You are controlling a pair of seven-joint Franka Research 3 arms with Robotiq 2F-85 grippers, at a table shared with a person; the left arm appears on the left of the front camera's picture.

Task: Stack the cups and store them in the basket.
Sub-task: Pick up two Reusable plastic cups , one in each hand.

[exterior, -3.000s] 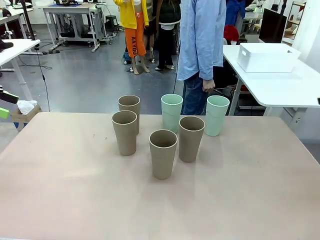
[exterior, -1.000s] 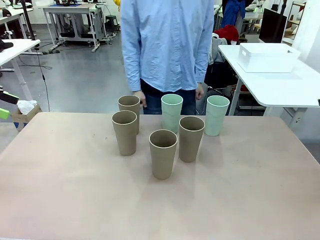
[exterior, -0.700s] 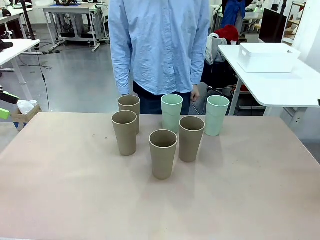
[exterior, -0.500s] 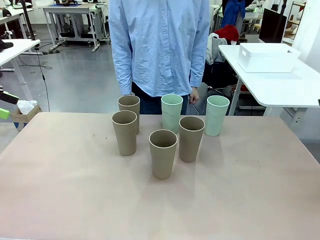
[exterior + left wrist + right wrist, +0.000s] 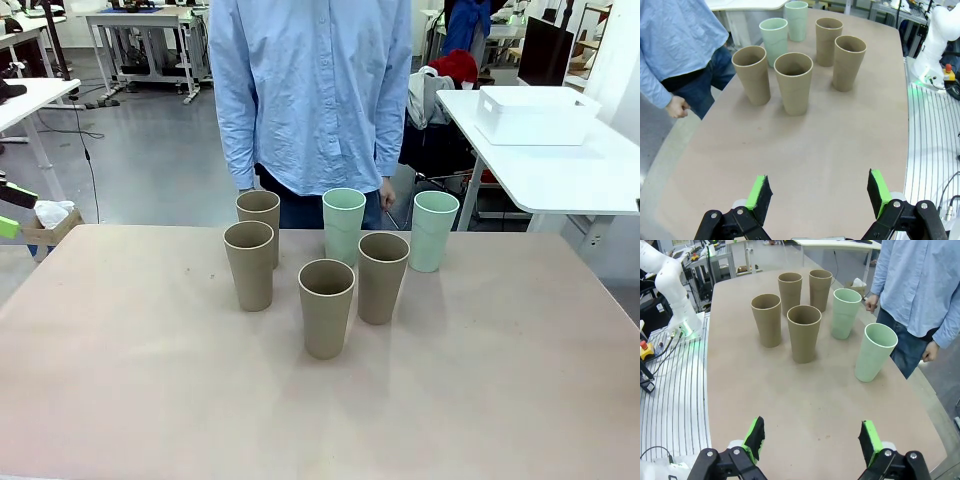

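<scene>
Well ahead of left gripper (image 5: 818, 192), cups (image 5: 793, 92) upright, unstacked.

Robotics laboratory hall: grey sealed floor (image 5: 150, 150), white steel-legged worktops (image 5: 560, 170), dark monitor (image 5: 545, 45), white robot arm (image 5: 940, 30) mounted tableside.

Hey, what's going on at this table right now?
Nothing is being handled. Six cups stand upright and unstacked on the table: four tan, two mint green. A person in a light blue shirt stands at the far edge, touching nothing. The left gripper and right gripper hang open at the left and right ends of the table, holding nothing. The white basket sits on a neighbouring table.
</scene>
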